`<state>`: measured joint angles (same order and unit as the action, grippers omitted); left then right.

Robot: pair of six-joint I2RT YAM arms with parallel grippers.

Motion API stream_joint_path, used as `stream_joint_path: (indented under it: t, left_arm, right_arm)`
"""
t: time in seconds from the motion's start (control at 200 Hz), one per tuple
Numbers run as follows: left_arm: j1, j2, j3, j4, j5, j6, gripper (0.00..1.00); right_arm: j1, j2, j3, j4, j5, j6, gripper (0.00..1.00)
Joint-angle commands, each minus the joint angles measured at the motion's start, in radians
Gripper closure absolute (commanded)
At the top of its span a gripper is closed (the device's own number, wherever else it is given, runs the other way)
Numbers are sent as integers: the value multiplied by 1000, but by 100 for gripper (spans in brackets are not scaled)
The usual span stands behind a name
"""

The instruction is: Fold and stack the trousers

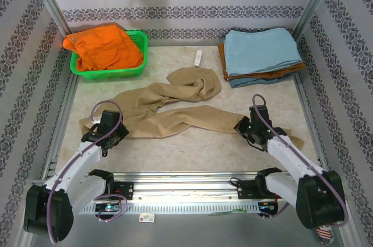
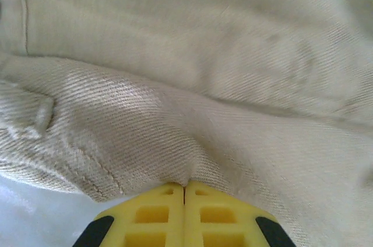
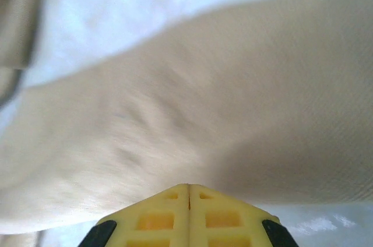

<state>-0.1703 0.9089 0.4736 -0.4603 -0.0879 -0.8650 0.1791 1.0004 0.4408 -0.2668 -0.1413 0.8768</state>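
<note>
Now | left fingers (image 2: 152, 216) low, pinching trousers (image 1: 175, 120) | right fingers (image 3: 156, 219) likewise

You can see the trousers (image 2: 192, 107) are matt tan cloth with a fine ribbed twill weave and stitched seams. The left gripper (image 2: 184, 190) has waffle-patterned yellow plastic pads (image 2: 151, 215). The table (image 2: 35, 218) looks pale and faintly glossy.

Left arm (image 1: 76, 162) and right arm (image 1: 291, 156) both reach forward from the near edge, forearms low, wrists tipped down to the table. Left gripper (image 2: 184, 189): yellow fingers (image 2: 154, 215) pressed together, pinching a fold of the trousers (image 2: 192, 101) at the tips. Right gripper (image 3: 188, 189): fingers (image 3: 218, 219) together too, clamped on the cloth edge.
</note>
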Motion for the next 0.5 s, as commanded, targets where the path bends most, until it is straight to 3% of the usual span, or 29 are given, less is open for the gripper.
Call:
stream_joint_path:
  t: [0.0,0.19,0.495]
  left_arm:
    - [-1,-55,93,-64,-48,77,100]
    - [1,9,283,-121,-16,163,100]
    - [56,354,547,-55,104,278,100]
  right_arm:
    - [3,-87,47,-15,46,-70,100]
    - [-4,-119,136,-52,45,-107,100]
    - [-1,-14,165,14,-10,-68,100]
